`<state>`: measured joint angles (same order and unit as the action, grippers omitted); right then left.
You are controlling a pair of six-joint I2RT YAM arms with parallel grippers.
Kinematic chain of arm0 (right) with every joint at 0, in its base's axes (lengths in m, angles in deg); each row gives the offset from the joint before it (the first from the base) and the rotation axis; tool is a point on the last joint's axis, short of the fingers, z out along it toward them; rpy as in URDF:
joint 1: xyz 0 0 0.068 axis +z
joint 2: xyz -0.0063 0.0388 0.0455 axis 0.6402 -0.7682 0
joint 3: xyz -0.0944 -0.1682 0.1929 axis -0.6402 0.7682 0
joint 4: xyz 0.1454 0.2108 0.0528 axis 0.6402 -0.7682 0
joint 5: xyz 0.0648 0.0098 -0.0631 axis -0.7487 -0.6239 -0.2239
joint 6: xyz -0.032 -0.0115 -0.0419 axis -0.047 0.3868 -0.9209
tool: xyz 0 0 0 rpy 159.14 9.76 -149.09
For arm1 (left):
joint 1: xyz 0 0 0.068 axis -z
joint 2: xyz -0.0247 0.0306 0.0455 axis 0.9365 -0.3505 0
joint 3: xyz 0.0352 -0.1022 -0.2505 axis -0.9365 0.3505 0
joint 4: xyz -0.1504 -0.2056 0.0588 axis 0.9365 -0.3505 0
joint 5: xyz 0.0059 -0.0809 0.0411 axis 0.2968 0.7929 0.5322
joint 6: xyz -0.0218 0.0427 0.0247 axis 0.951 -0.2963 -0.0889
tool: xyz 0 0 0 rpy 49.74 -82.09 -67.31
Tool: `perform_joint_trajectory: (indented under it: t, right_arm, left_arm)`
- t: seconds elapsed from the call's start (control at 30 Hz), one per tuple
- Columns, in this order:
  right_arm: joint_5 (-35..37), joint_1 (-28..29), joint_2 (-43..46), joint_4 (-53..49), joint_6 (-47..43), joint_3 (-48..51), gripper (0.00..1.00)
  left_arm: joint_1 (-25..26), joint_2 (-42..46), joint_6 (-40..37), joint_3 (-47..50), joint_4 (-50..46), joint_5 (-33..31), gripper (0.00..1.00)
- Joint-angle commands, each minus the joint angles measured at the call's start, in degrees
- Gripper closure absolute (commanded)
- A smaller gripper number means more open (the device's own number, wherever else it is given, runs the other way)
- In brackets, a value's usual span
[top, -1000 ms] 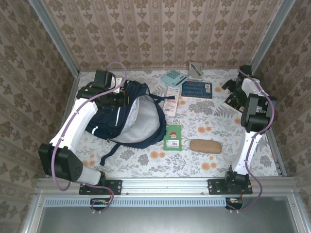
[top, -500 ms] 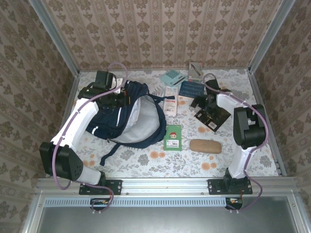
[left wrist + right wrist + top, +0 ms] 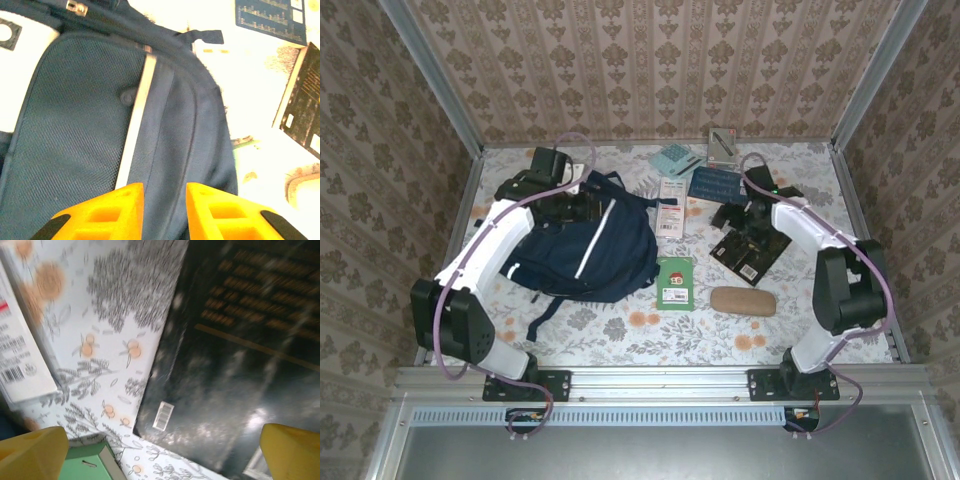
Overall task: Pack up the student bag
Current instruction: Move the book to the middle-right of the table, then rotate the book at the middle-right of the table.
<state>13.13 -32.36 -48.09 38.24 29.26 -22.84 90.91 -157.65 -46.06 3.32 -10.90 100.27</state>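
Though near table edge (image 3: 478, 212), student bag (image 3: 585, 250) w/ room in front

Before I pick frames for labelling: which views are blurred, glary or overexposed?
Top external: even light, sharp, student bag crisp. Left wrist: bag in focus, tablecloth blown out to white. Right wrist: blurry throughout, with glare streaks across the black book.
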Motion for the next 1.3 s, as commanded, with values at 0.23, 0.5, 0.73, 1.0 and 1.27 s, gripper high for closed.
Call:
perform_joint_trajectory:
  t: [0.23, 0.5, 0.73, 1.0, 1.27]
  right_arm:
    - [6.90, -12.03, -6.35, -0.07, -3.82, 0.86, 0.00]
    - [2.03, -12.23, -13.88, 1.73, -6.22, -3.60, 0.00]
    - [-0.80, -5.57, -12.65, 3.96, -7.32, -3.85, 0.01]
    - [0.16, -4.19, -10.18, 4.85, -7.74, -2.55, 0.00]
    - [-1.10, -4.10, -3.71, 7.64, -2.72, 3.28, 0.00]
  left_arm:
    - [8.03, -3.90, 3.84, -3.28, 7.05, 0.71, 0.61]
    - [13.19, -9.43, 5.49, -5.30, 10.18, 1.37, 0.60]
    - [16.46, -17.15, 6.40, -8.49, 13.59, 2.44, 0.60]
    - [18.78, -30.78, 4.53, -19.28, 15.15, 4.61, 0.60]
    - [19.12, -46.82, 5.49, -34.65, 19.98, 6.45, 0.55]
